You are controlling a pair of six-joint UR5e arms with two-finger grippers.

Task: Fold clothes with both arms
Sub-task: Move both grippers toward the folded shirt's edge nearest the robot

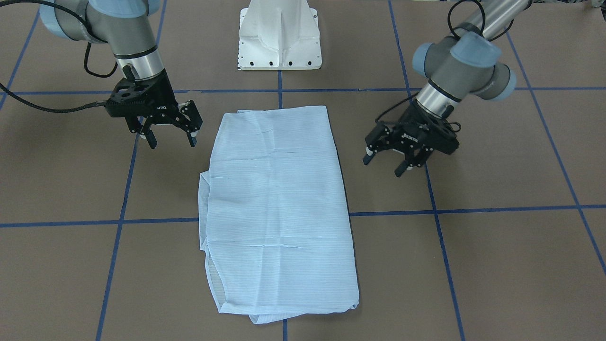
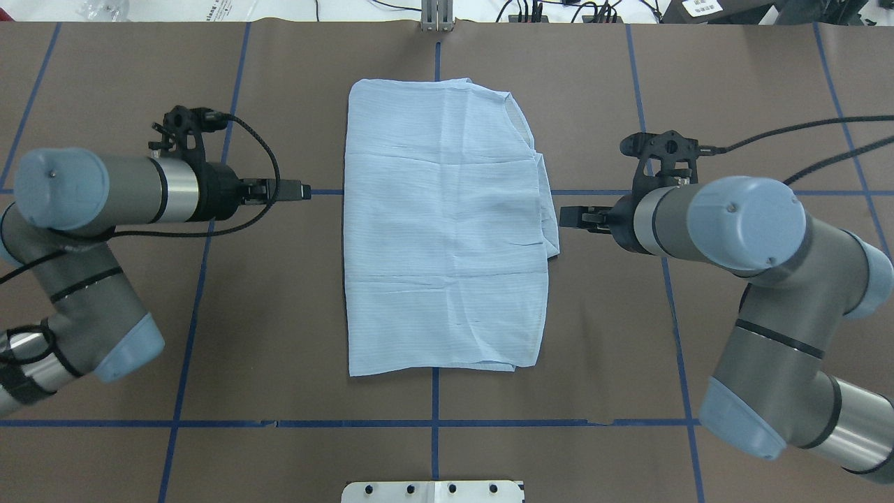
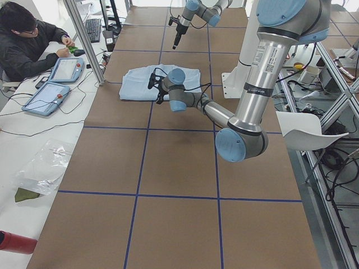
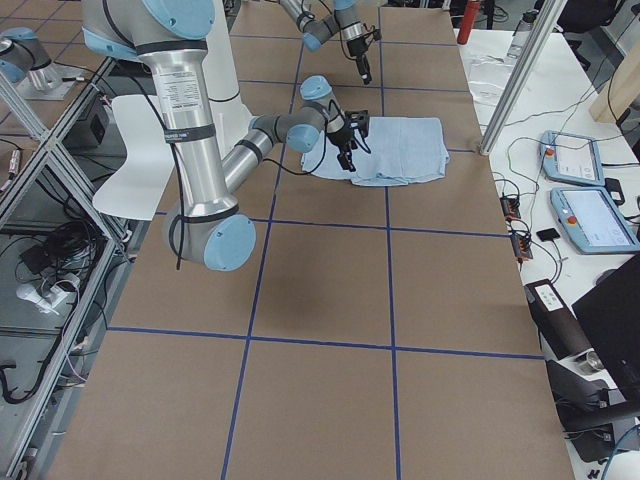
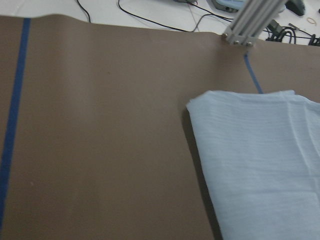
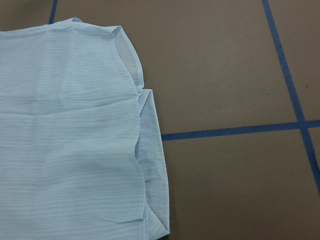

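Evidently spread and empty, left gripper [image 1: 383, 166] and right gripper [image 1: 171, 141] should pinch the shirt [image 1: 279, 203] edges level, together.

Thin sheer cloth shirt [image 1: 279, 189], matt table [image 1: 497, 265], perhaps paper

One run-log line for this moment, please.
shirt: folded rectangle, lying flat | left end effector: open, empty, beside shirt | right end effector: open, empty, beside shirt
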